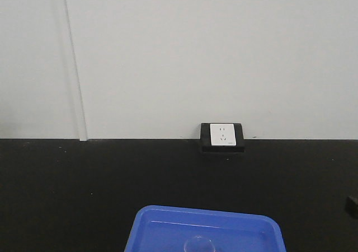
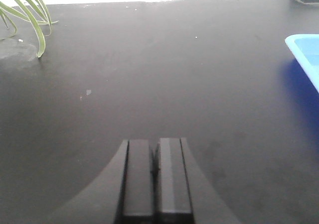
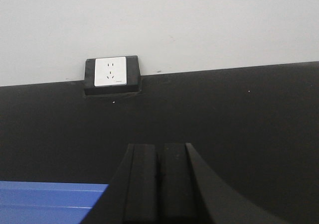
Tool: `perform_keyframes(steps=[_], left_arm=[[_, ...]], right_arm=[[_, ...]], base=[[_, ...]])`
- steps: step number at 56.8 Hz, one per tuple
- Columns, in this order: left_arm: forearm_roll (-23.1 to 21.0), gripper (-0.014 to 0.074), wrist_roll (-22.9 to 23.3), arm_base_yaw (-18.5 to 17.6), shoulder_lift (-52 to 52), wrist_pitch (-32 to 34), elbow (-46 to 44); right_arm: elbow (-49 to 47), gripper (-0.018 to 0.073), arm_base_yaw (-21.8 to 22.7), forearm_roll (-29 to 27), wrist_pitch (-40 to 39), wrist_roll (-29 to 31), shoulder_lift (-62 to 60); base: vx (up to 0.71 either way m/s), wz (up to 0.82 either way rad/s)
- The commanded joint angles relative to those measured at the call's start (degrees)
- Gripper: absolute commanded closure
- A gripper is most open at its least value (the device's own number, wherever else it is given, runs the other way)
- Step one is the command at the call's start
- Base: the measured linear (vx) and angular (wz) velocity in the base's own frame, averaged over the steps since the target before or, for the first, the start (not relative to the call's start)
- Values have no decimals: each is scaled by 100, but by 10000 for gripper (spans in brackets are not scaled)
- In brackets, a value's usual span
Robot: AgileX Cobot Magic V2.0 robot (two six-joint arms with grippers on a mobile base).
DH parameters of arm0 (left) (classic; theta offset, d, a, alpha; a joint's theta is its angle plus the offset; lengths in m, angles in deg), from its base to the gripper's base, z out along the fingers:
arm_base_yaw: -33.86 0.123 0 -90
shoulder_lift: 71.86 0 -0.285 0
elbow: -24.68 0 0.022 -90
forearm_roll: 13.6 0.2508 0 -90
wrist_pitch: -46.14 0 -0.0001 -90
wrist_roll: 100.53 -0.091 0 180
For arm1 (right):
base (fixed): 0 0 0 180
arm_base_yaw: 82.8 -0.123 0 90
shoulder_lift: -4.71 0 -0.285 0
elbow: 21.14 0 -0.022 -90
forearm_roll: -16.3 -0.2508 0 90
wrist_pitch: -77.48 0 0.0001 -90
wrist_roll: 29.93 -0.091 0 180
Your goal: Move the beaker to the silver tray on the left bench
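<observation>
We face a plain white wall [image 1: 196, 50] behind a matte black counter [image 1: 84, 185], a white socket [image 1: 222, 135] set where they meet.

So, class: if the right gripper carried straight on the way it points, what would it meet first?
Probably the white wall, right of the socket; only black benchtop lies before the right gripper.

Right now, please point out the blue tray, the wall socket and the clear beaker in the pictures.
blue tray [image 1: 246, 238]: front-facing view, bare floor right of the beaker.
wall socket [image 1: 222, 135]: front-facing view, white face plate.
beaker [image 1: 198, 244]: front-facing view, rounded glass top, inside the blue tray.
</observation>
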Motion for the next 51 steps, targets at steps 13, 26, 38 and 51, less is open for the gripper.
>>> perform_keyframes(steps=[13, 26, 38, 51], left_arm=[[-9, 595, 18, -36, -94, 441, 159], [-9, 595, 18, -36, -94, 441, 159], [-9, 595, 18, -36, -94, 441, 159], [-9, 595, 18, -36, -94, 441, 159]], right_arm=[[-220, 17, 33, -38, -639, 7, -55], [-220, -168, -44, -90, -1055, -78, -55], [-171, -141, -686, 916, -1806, -56, 318], [-115, -53, -1735, 1867, -1548, -316, 1387]], base=[[0, 0], [0, 0], [0, 0], [0, 0]])
